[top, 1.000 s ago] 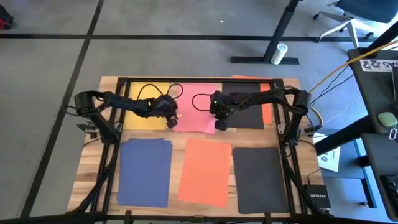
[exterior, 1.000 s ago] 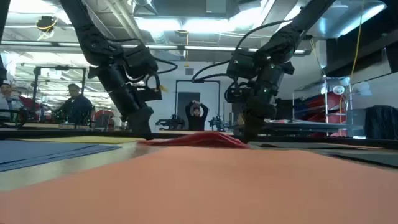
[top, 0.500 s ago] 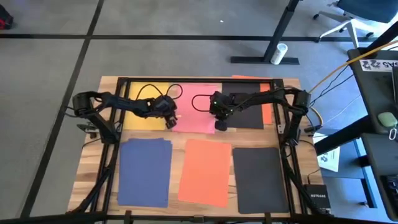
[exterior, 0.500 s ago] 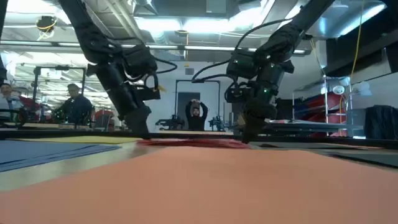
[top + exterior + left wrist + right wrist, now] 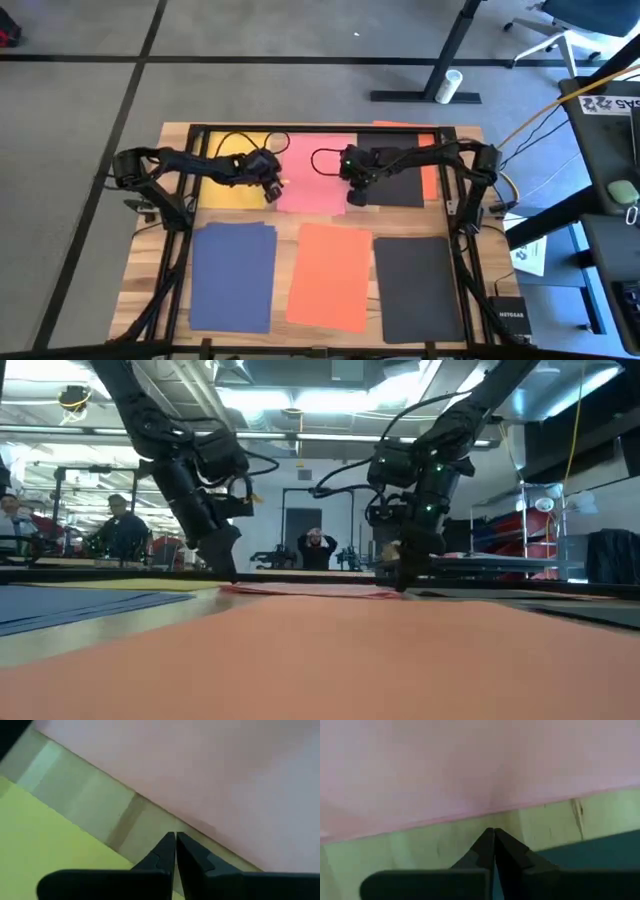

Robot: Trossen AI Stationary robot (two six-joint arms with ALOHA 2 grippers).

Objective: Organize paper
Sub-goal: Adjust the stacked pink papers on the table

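The pink sheet (image 5: 315, 172) lies flat at the table's far middle, between a yellow sheet (image 5: 232, 172) and a black sheet (image 5: 395, 178) that lies on an orange one (image 5: 430, 172). A navy sheet (image 5: 232, 277), an orange sheet (image 5: 328, 277) and a black sheet (image 5: 418, 288) lie flat in the near row. My left gripper (image 5: 272, 188) is shut and points down over the bare wood between the yellow and pink sheets. My right gripper (image 5: 355, 196) is shut and points down over the wood strip between the pink and black sheets. My left gripper has its shut tips (image 5: 175, 837) at the bare wood just beside the pink sheet's left edge (image 5: 210, 820), coming from above; I cannot tell whether they touch wood or paper. My right gripper has its shut tips (image 5: 493, 832) at the wood just short of the pink sheet's right edge (image 5: 492, 805), pointing down; I cannot tell whether they touch.
A black frame (image 5: 300, 128) runs along the table's far edge and down both sides, where the arms are mounted. Bare wood (image 5: 140, 270) shows at the left margin. Beyond the table, people stand in the room (image 5: 315, 548).
The pink sheet was bowed up in a hump between the two grippers and has settled flat on the table. My left gripper has drawn toward the table's left and far edges, off the pink sheet's left edge. My right gripper has shifted slightly toward the far edge.
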